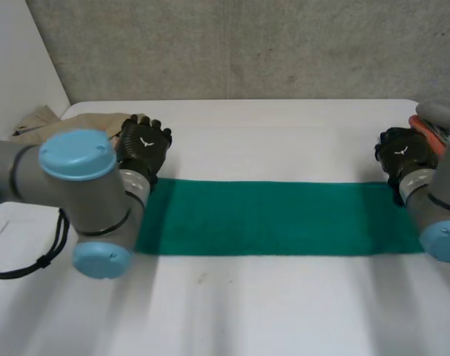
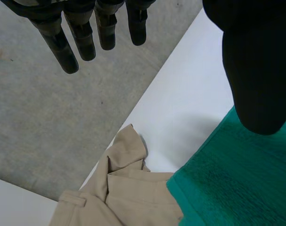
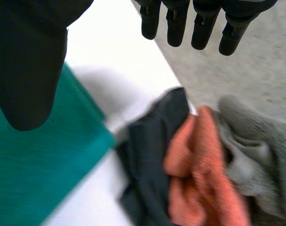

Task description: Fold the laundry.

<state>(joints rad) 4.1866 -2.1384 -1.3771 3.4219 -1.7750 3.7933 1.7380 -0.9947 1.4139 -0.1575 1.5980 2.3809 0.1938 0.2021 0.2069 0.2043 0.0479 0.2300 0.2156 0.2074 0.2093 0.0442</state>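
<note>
A green towel lies stretched flat along the white tabletop. The left hand is at the towel's far left corner and the right hand at its far right corner, both with fingers straight, grasping nothing. A beige garment lies beside the towel's left end; dark, orange and grey cloths are heaped off its right end.

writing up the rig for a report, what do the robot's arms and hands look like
The left arm and right arm are thick grey tubes with round light-blue joint caps. The left hand and right hand are black, each with a small white mark on its back. Their fingers are slim black rods with rounded tips; the thumb is broader.
</note>
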